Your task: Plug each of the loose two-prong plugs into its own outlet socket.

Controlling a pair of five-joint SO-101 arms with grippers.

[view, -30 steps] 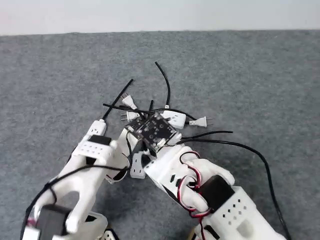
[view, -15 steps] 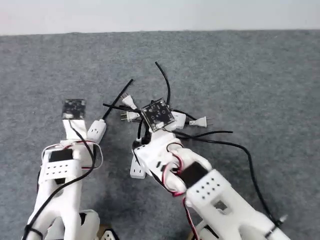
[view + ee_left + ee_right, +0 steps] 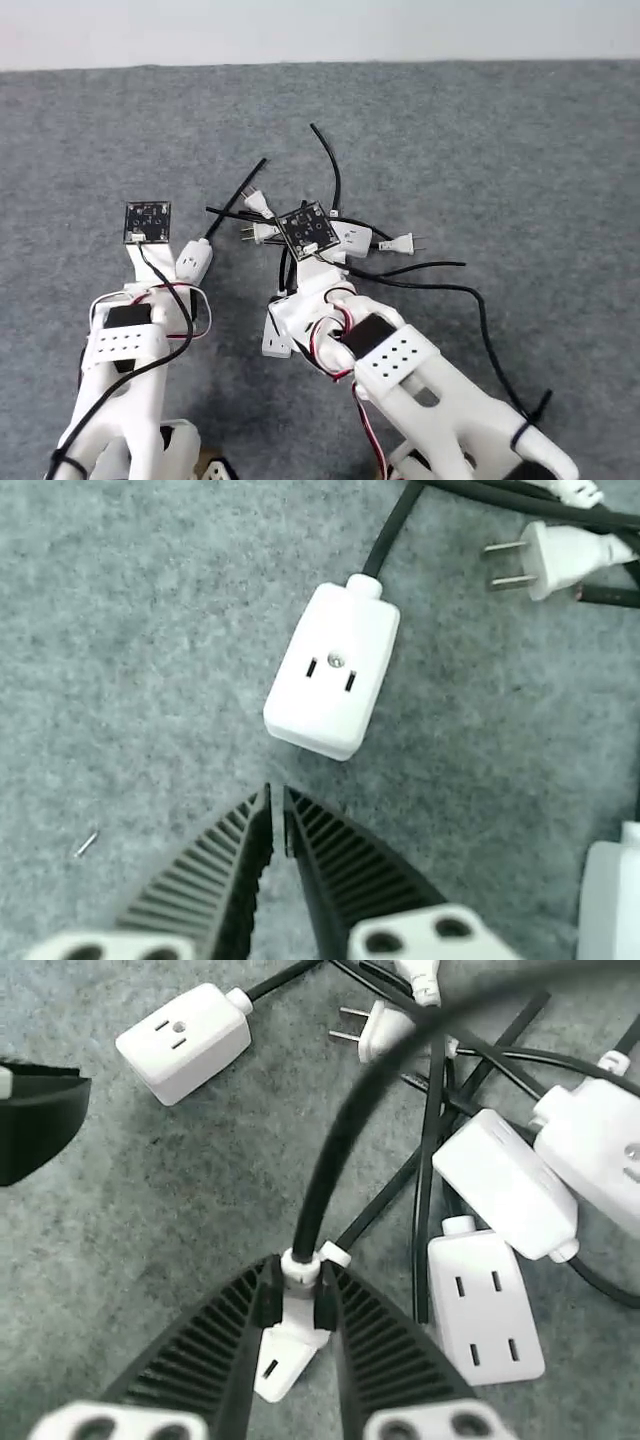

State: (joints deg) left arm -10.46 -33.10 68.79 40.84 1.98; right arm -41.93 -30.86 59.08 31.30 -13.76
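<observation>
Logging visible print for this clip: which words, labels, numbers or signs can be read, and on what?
No text can be read anywhere.
Free socket: no print visible.
Held plug in the right gripper: no print visible.
Plug: plain white.
Wrist boards: markings too small to read.

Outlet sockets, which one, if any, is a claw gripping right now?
None: the right claw has a plug, pinched at its cord end; the sockets lie loose on the carpet.
</observation>
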